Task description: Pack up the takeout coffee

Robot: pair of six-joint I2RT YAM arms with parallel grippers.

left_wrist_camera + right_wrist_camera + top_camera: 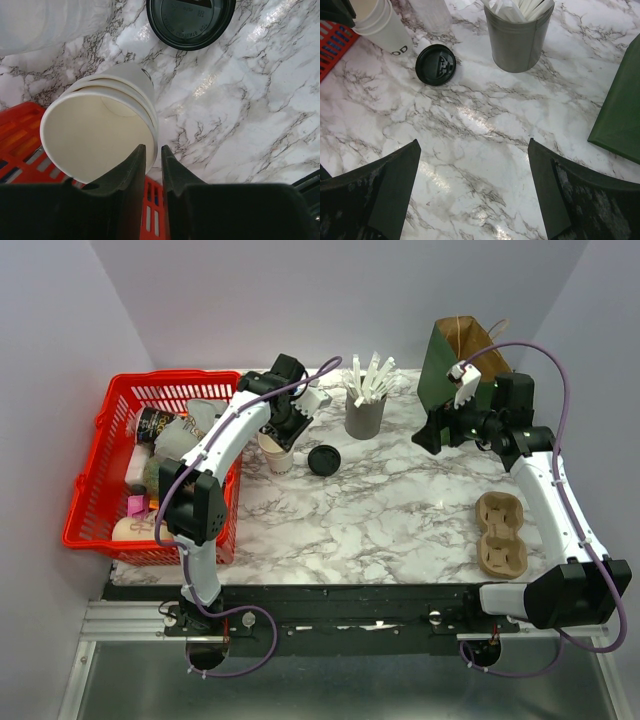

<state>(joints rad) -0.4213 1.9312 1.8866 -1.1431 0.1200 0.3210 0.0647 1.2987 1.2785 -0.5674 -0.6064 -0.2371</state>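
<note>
No cup with a black lid on it is in view. A stack of nested printed white paper cups (277,454) stands next to the red basket. It also shows in the left wrist view (100,135) and the right wrist view (382,27). A black round lid (323,460) lies alone on the marble just right of the stack, seen too in the wrist views (190,22) (435,64). My left gripper (285,432) (153,160) is shut on the stack's rim, one finger inside and one outside. My right gripper (432,436) (472,170) is open and empty above bare marble.
A red basket (105,490) of items stands at the left. A grey cup of white sticks (365,412) and a clear plastic cup (432,15) stand at the back. A green paper bag (455,365) stands at the back right. A cardboard cup carrier (500,533) lies at the right.
</note>
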